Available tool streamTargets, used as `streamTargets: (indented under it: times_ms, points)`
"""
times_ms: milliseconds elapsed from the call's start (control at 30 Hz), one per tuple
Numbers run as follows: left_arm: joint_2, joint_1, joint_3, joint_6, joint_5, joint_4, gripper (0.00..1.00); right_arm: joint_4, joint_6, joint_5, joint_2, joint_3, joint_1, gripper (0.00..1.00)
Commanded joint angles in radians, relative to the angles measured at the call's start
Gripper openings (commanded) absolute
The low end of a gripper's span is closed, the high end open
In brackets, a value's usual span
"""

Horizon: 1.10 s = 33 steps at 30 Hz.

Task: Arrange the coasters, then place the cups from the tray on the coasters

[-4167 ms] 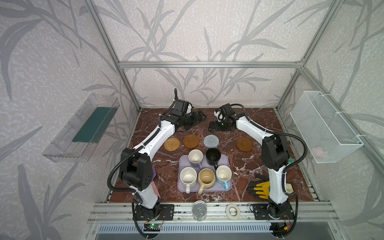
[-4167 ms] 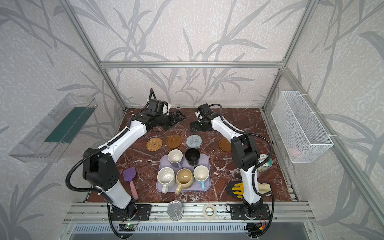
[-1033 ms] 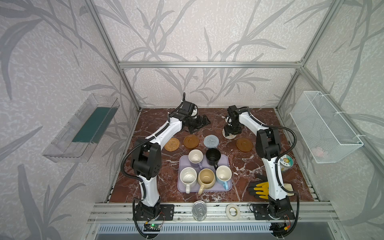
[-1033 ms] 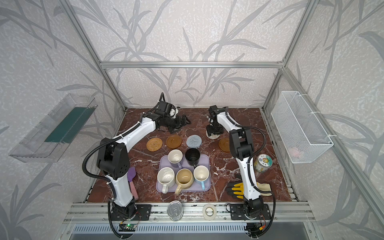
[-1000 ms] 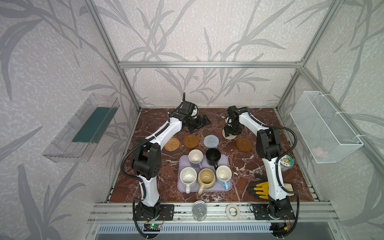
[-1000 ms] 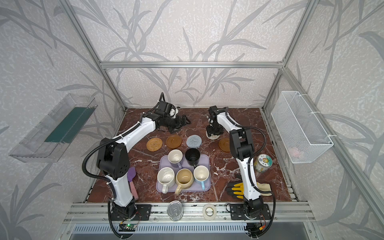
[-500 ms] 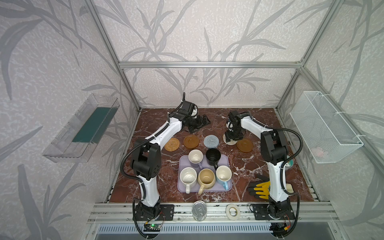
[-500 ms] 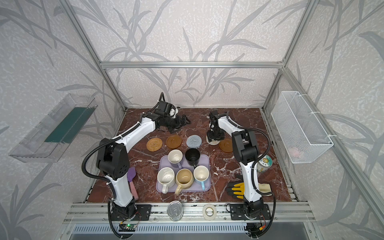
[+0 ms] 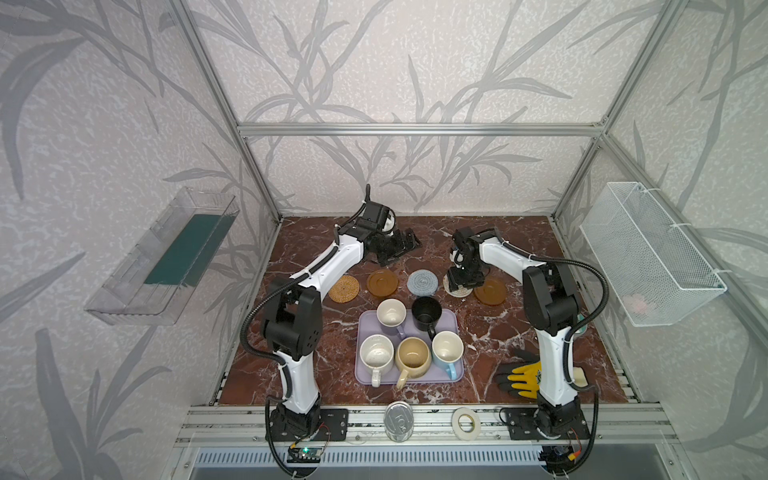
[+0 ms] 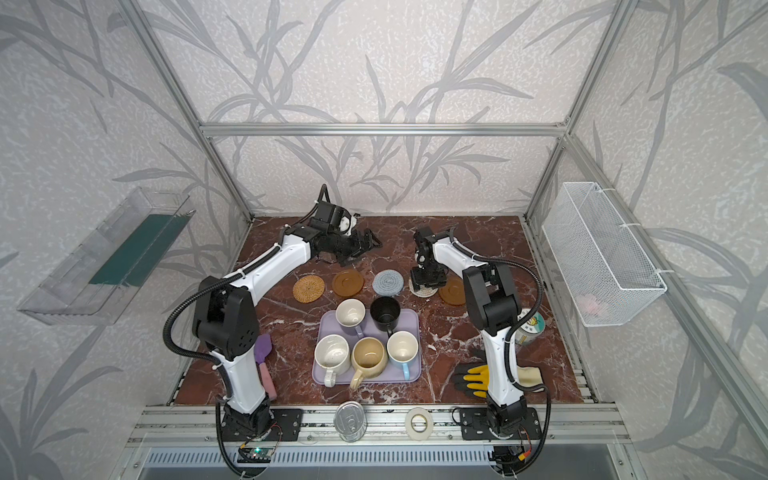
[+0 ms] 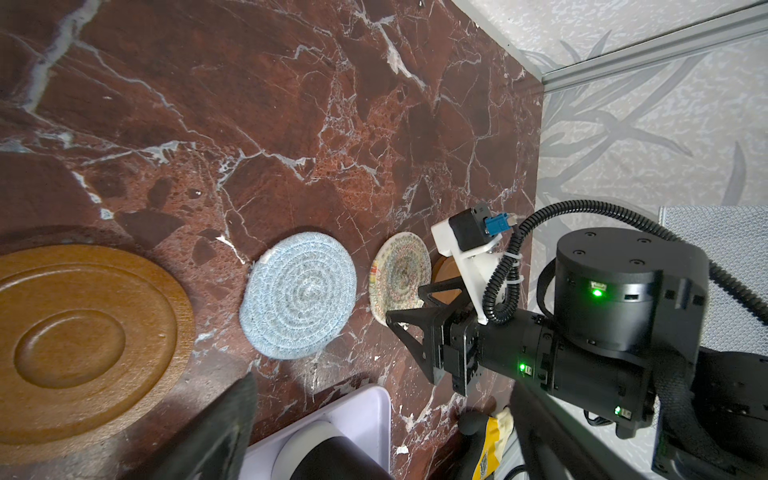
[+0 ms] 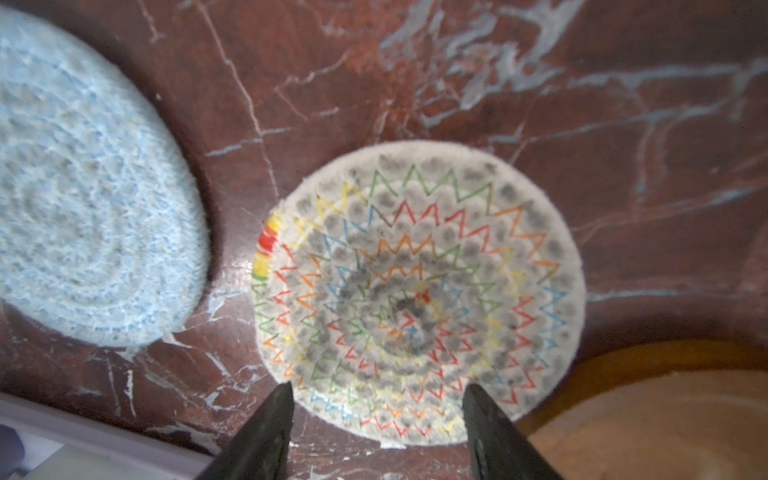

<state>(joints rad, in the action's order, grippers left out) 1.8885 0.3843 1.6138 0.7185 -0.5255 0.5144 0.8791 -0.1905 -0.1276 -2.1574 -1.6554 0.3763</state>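
Five coasters lie in a row behind the tray (image 9: 366,326): rattan (image 9: 344,288), brown wooden (image 9: 382,282), grey-blue (image 9: 422,282), cream (image 12: 415,291) and a second brown wooden (image 9: 491,291). My right gripper (image 12: 376,415) points down, open, its fingertips (image 12: 276,411) over the cream coaster's near edge; the coaster lies flat. My left gripper (image 9: 401,249) hovers open and empty behind the row. The tray holds the cups: lavender (image 9: 391,312), black (image 9: 426,311), speckled white (image 9: 376,350), beige (image 9: 412,353) and light blue (image 9: 447,347).
A silver can (image 9: 399,419) and a tape roll (image 9: 466,422) sit on the front rail. A yellow-black glove (image 9: 521,376), a labelled tin (image 10: 528,328) and a purple spatula (image 10: 264,357) lie near the arm bases. A wire basket (image 9: 648,253) hangs on the right wall.
My right gripper has come forward with the cream coaster, which now lies in the row between the grey-blue and the right brown coaster. The left arm has come down a little.
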Motion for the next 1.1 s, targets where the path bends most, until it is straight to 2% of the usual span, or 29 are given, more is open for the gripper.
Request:
streamTargets:
  times_ms: [0,133,433,667,700,833,1067]
  points:
    - [-0.043,0.004,-0.014,0.010,0.003,-0.017,0.97,0.036,-0.016,0.011,0.008,0.012,0.006,0.65]
    - [-0.040,0.004,-0.017,0.013,0.000,-0.024,0.97,0.009,-0.024,-0.009,0.024,-0.002,0.007,0.67]
    - [-0.047,0.002,-0.002,0.006,0.024,-0.022,0.97,-0.022,-0.032,0.029,0.091,-0.003,0.010,0.72]
    - [-0.079,0.003,-0.005,0.021,0.016,-0.011,0.97,-0.060,-0.040,0.014,0.183,0.058,0.010,0.74]
    - [-0.087,0.004,-0.008,0.027,0.012,-0.011,0.97,-0.076,-0.045,0.019,0.213,0.085,0.010,0.76]
    - [-0.130,0.007,-0.007,0.035,0.016,0.008,0.99,-0.081,-0.078,0.068,0.328,0.167,0.009,0.98]
    - [-0.177,0.035,0.015,-0.018,0.057,0.132,0.99,-0.137,-0.101,0.125,0.508,0.336,-0.030,0.99]
